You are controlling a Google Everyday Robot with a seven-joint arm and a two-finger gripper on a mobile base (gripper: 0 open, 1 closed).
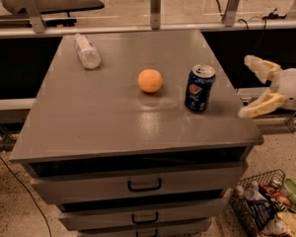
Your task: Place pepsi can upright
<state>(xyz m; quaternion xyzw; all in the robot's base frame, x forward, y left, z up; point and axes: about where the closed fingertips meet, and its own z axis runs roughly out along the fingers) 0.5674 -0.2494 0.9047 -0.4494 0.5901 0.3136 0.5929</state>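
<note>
On my one camera view, the pepsi can [200, 89] stands upright on the grey cabinet top [103, 122], silver lid up. It is near the right edge, just right of the orange [150, 80]. My gripper [250, 88] hangs beyond that edge, apart from the can, its two fingers spread wide and holding nothing. A clear bottle [87, 51] lies on its side at the back left

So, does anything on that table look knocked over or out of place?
Only the clear plastic bottle, lying on its side near the table's far-left corner. The pepsi can stands upright; the gripper hangs open off the right edge.
</note>
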